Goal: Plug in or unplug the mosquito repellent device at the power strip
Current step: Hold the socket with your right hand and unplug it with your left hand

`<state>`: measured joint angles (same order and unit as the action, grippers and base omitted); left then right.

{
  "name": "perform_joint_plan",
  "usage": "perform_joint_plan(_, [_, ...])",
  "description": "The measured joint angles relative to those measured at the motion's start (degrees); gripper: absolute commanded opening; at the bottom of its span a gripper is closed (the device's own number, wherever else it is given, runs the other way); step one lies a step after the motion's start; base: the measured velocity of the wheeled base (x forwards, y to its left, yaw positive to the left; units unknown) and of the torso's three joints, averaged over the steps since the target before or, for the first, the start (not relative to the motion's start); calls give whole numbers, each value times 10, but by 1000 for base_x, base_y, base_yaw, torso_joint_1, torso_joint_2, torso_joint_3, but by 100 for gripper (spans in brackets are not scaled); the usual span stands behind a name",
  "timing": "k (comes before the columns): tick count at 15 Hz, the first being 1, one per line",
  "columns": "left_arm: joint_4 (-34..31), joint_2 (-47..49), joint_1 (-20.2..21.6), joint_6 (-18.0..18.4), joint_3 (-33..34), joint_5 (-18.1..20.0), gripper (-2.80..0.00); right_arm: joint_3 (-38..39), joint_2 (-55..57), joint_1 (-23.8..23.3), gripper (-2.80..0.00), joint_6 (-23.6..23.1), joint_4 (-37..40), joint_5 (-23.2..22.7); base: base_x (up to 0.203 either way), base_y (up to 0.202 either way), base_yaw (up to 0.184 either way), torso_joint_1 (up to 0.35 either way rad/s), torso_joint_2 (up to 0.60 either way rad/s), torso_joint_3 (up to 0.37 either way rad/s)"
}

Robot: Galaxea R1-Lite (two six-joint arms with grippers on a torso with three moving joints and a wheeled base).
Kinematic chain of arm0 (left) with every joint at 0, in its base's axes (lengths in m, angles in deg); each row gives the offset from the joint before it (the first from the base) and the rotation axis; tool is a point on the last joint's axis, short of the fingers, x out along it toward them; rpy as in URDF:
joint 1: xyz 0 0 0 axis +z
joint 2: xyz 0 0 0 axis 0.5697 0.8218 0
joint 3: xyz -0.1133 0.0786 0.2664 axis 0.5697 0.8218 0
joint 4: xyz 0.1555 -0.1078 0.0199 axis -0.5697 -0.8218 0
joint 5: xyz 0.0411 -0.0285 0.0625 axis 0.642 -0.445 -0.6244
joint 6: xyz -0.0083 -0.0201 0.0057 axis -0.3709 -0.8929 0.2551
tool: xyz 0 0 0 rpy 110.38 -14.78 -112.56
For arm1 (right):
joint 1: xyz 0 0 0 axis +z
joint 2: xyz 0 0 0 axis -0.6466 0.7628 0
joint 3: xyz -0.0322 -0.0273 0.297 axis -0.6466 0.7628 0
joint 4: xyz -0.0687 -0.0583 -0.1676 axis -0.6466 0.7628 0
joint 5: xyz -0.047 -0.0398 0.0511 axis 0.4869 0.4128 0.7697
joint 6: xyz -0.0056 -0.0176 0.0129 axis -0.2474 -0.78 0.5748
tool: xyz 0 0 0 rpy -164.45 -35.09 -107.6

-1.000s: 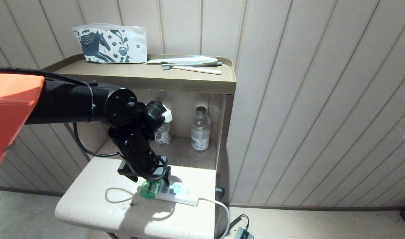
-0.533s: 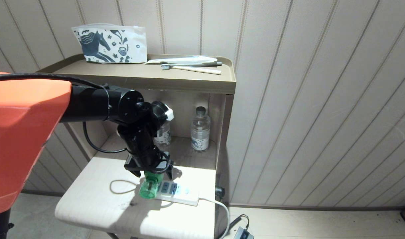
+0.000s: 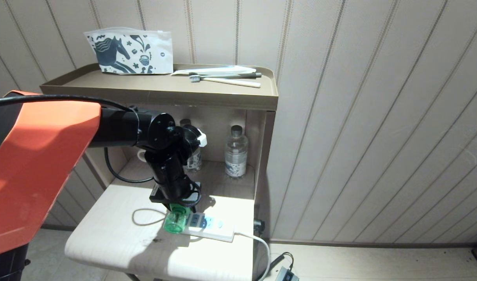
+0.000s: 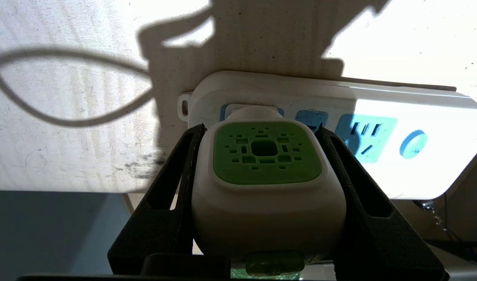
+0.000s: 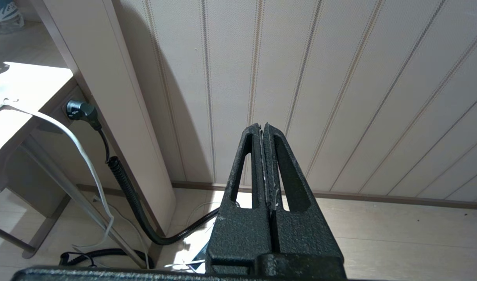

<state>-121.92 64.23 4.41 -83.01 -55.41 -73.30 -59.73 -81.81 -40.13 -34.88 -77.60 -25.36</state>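
Note:
The mosquito repellent device (image 3: 175, 222) is plugged into the left end socket of the white power strip (image 3: 215, 232), its green bottle pointing toward the table's front. My left gripper (image 3: 179, 208) reaches down over it. In the left wrist view the two black fingers (image 4: 183, 164) press against both sides of the device's white head with the green vented face (image 4: 265, 156), so my left gripper (image 4: 259, 127) is shut on it. The power strip (image 4: 379, 113) shows free light-blue sockets and a round blue button beside the device. My right gripper (image 5: 263, 125) is shut on nothing, parked facing the wall.
The strip lies on a low pale table (image 3: 105, 242) in front of a brown shelf unit (image 3: 156, 93). Two water bottles (image 3: 236, 154) stand in the niche behind. A printed pouch (image 3: 131, 48) and toothbrushes (image 3: 222, 80) lie on top. The white cord (image 3: 258, 242) hangs off the right edge.
My left arm has pushed further in over the table. Its fingers, spread wide around the device before, have closed onto the device's head. The device and strip have not moved.

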Motion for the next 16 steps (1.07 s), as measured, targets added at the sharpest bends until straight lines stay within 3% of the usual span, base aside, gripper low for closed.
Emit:
perform_joint_plan(4, [1, 0, 0, -1, 5, 0, -280, -11, 0, 0, -280, 3, 7, -1, 0, 0, 0, 0, 0, 0])
perform_joint_plan(8, [0, -4, 0, -2, 8, 1, -280, -119, 10, 0, -280, 26, 73, -34, 0, 0, 0, 0, 0, 0])
perform_joint_plan(10, [-4, -6, 0, -1, 9, 2, -280, -175, 34, 1, -280, 65, 97, -50, 0, 0, 0, 0, 0, 0])
perform_joint_plan(13, [-5, -13, -2, -2, 15, 2, -280, -298, 138, 19, -280, 127, 84, -75, 0, 0, 0, 0, 0, 0])
perform_joint_plan(16, [-5, -20, -8, -2, 23, 2, -280, -356, 349, 96, -280, 162, 5, -63, 0, 0, 0, 0, 0, 0])
